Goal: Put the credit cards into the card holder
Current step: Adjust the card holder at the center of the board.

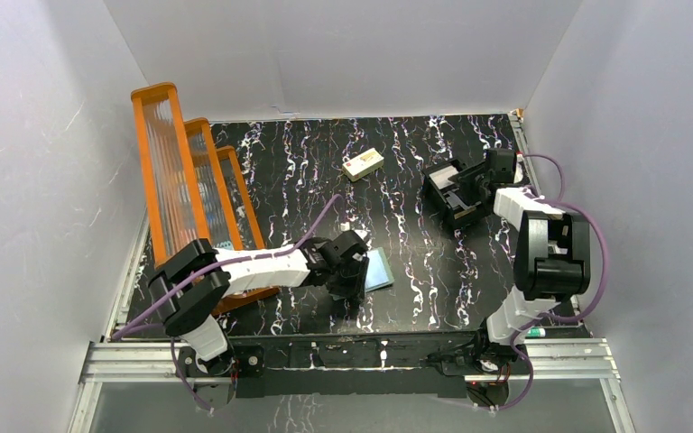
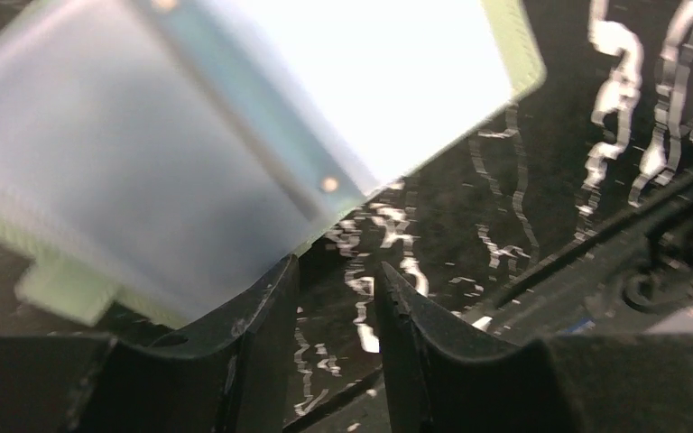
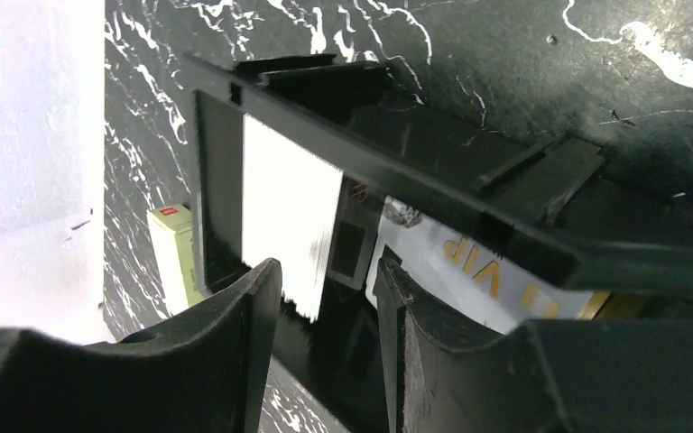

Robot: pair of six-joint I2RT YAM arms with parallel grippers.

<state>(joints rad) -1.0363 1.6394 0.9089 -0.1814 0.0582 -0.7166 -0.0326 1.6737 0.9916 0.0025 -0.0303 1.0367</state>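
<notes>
Your left gripper [image 2: 336, 271], overhead centre: jaws apart, beside open card holder [image 2: 189, 153]. Your right gripper [image 3: 328, 271], overhead upper right: jaws apart around white credit card [image 3: 284, 216] in black tray [image 3: 433, 180].

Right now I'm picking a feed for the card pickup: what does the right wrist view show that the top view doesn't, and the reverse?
Right wrist only: a card lettered VIP lying in the black tray, and a white card lying there, its corner between the parted fingers of the right gripper. Top only: the card holder lying open by the left gripper, and the orange rack at the left. Both: the black tray, the cream block and the marbled table.
</notes>
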